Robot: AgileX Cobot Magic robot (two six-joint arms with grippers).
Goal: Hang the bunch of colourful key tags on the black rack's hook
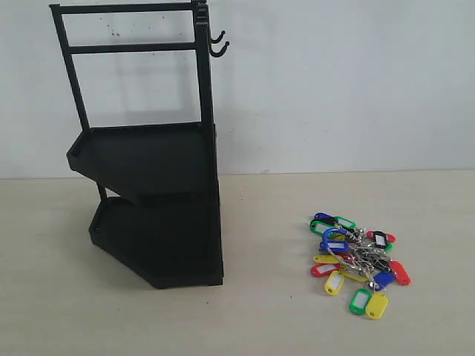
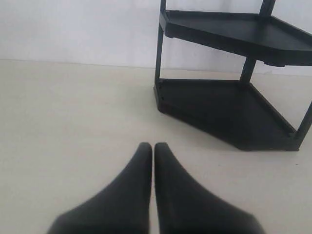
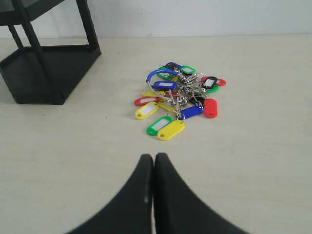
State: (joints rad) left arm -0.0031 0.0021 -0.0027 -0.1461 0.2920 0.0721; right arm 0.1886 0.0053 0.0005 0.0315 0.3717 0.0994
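The colourful key tag bunch (image 1: 355, 263) lies on the pale table, right of the black rack (image 1: 152, 200); its blue loop (image 3: 158, 75) sticks up on the rack side. Two small hooks (image 1: 217, 44) jut from the rack's top right corner. In the right wrist view the bunch (image 3: 178, 97) lies a short way ahead of my right gripper (image 3: 154, 157), which is shut and holds nothing. My left gripper (image 2: 152, 145) is shut and holds nothing too, over bare table with the rack's lower tray (image 2: 229, 114) ahead of it. Neither gripper shows in the exterior view.
A white wall (image 1: 341, 81) stands behind the table. The rack's two angled trays hold nothing. The pale tabletop (image 1: 282, 311) runs between rack and bunch and out to the front edge.
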